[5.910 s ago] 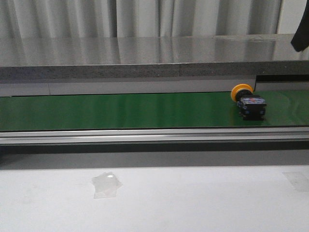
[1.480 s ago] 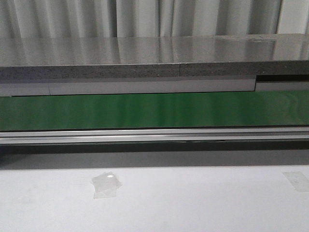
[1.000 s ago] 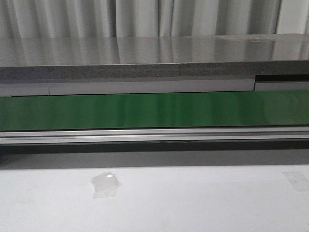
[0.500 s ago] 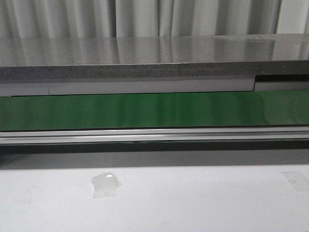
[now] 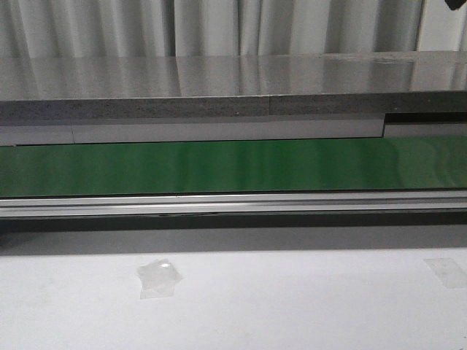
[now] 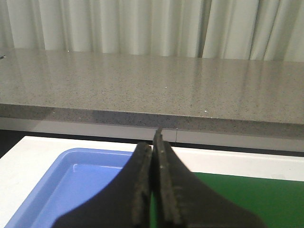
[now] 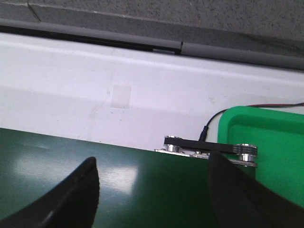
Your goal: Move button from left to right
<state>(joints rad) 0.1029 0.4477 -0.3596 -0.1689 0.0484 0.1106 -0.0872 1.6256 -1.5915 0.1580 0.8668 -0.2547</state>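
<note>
Button not visible in any view, so its look and place can't be told. Green belt (image 5: 233, 166) runs bare. Left gripper (image 6: 153, 180) clenched on nothing beside blue tray (image 6: 71, 185); right gripper (image 7: 152, 190) spread wide near green bin (image 7: 266, 137).

Green belt (image 5: 233, 166), speckled grey counter (image 6: 152, 90), blue tray (image 6: 71, 185), green bin (image 7: 266, 137), black fingers (image 7: 71, 199)

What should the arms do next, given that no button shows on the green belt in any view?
Probably hold and wait. The green belt is bare in the front view, and no button shows anywhere. The left gripper is shut beside the blue tray; the right gripper hangs open over the belt near the green bin, ready for a pick.
</note>
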